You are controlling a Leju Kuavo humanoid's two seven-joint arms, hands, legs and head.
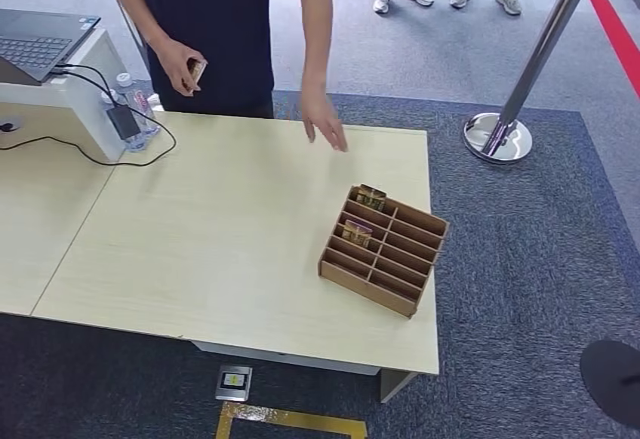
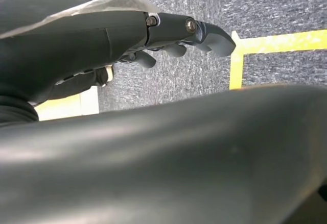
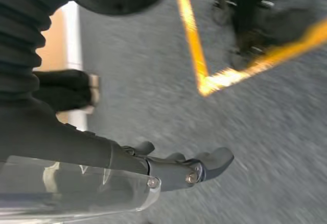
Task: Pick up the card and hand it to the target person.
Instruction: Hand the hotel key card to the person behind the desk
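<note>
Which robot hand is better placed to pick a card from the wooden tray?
Probably the right. The wooden tray with its cards sits at the table's right end. Both the left robot hand and right robot hand hang over carpet, holding nothing.

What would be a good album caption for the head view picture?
A person's hand reaches over a pale wooden table toward a brown slotted cardboard tray holding small cards.
</note>
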